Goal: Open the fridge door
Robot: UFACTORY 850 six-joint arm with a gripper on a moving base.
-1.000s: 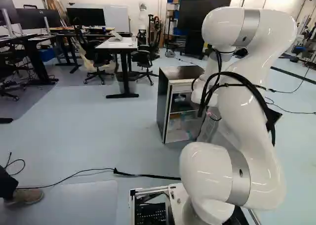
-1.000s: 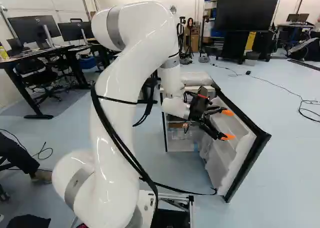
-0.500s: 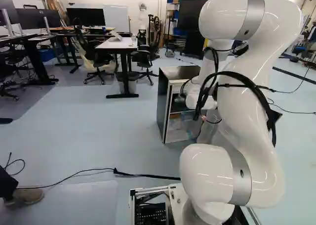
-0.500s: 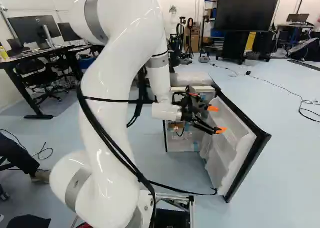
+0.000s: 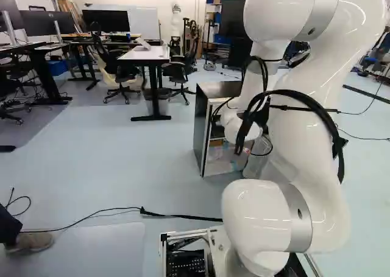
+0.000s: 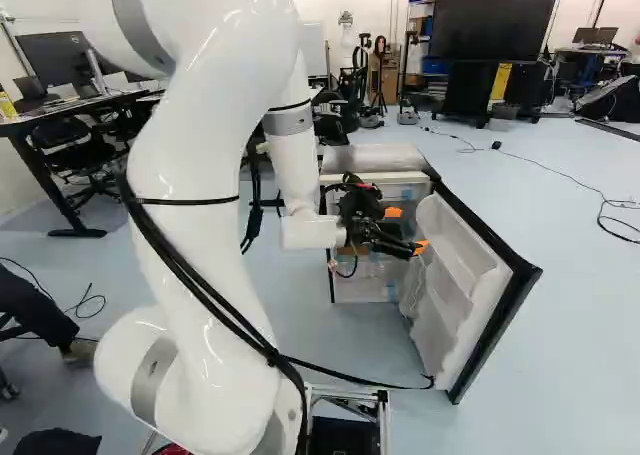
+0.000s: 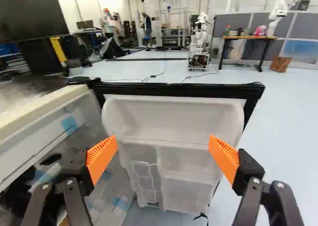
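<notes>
A: Largest first. What did the pale blue floor (image 5: 122,161) carry?

B: The white, smooth-jointed robot arm (image 6: 205,175) rose from its lowest joint and filled much of both base views. Beyond it stood the low fridge with dark side panels (image 5: 204,125), upright on the floor, its white interior exposed.

A: Other furniture?

B: A white rectangular worktop on black legs (image 5: 143,55), left of the fridge and farther off in the left base view. A large black flat screen (image 6: 495,20) stood at the far right of the right base view.

A: Position of the task's thing?

B: The fridge door, black-edged with a moulded white plastic liner (image 6: 455,285), was wide open. It ran from the fridge's right side, as seen in the right base view, out toward the camera, liner facing the opening.

A: And the black two-fingered gripper (image 6: 407,230)?

B: It was at the fridge opening, near the liner. In the wrist view its black jointed fingers (image 7: 248,179) were spread wide, with the liner visible ahead, between them. Contact with the door: could not tell.

A: Smallest items?

B: The ribbed orange pads (image 7: 102,156) at the fingertips, then a small blue tape patch (image 7: 69,125) on the fridge's translucent interior part.
</notes>
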